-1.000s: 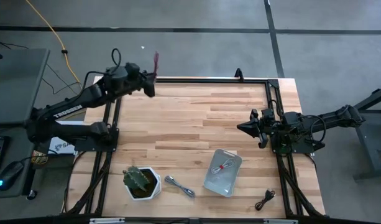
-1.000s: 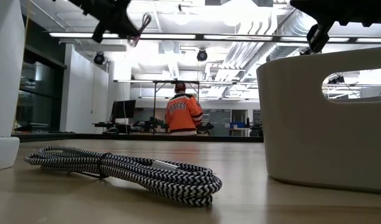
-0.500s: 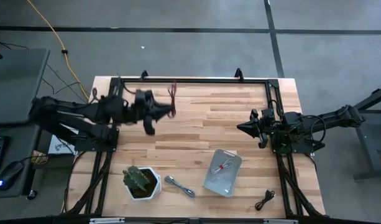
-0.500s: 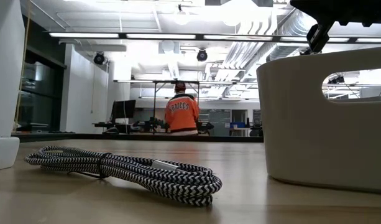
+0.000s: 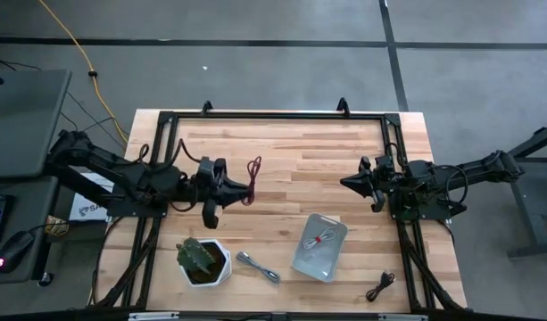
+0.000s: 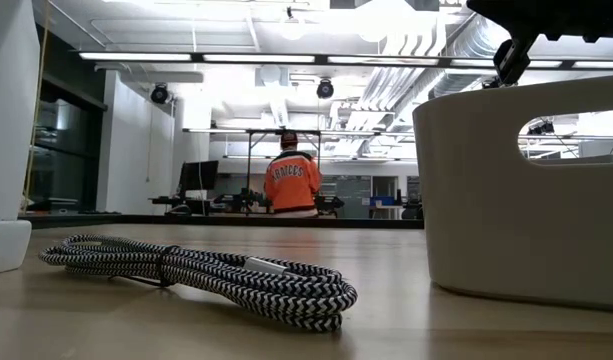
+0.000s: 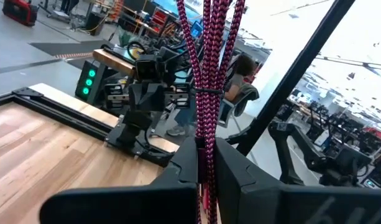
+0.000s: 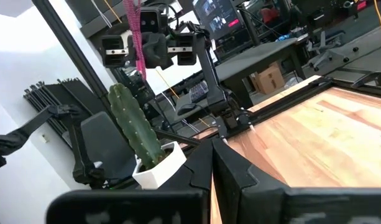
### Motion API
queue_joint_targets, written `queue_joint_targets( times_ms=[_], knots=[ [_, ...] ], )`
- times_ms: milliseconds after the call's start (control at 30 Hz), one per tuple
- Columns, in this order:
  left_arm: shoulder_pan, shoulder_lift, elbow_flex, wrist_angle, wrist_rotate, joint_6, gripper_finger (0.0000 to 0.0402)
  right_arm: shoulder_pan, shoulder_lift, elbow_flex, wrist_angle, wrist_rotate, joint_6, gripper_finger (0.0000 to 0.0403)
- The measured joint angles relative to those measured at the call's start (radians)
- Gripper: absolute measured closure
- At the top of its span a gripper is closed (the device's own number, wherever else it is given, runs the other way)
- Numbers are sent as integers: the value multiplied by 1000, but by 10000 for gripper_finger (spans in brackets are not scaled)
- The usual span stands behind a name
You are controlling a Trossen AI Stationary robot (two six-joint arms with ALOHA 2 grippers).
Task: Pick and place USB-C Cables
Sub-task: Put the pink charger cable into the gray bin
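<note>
My left gripper hangs over the left half of the table, shut on the maroon cable; the right wrist view shows both far off, the maroon cable dangling. The whitish-and-red cable lies inside the grey bin. The silver-grey braided cable lies flat on the wood near the front edge, large in the low view. The black cable lies at the near right corner. My right gripper waits shut by the right edge. My left gripper pinches the maroon cable bundle between its two fingers. The fingers point roughly level toward the table's right. The strands run across the fingertips, and the bundle sticks out on both sides of them. The cable is lifted clear of the table.
A cactus in a white pot stands near the front left, just on the near side of my left gripper. The bin wall fills the right of the low view. Black frame rails run around the table. A person in orange stands far behind.
My left gripper, still shut on the maroon cable, has swung from the table's far left corner toward the near edge and a little to the right, turning so its fingers point right. It has left the low view. The right arm has kept still.
</note>
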Motion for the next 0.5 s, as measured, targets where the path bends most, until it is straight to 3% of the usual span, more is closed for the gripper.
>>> queue_joint_targets(
  times_ms=[367,500],
  knots=[
    [-4,0,0,22,-3,26,401,0,0,0,2,4,-3,403],
    [-2,21,16,21,-3,60,401,0,-1,0,23,70,-28,403]
  ],
)
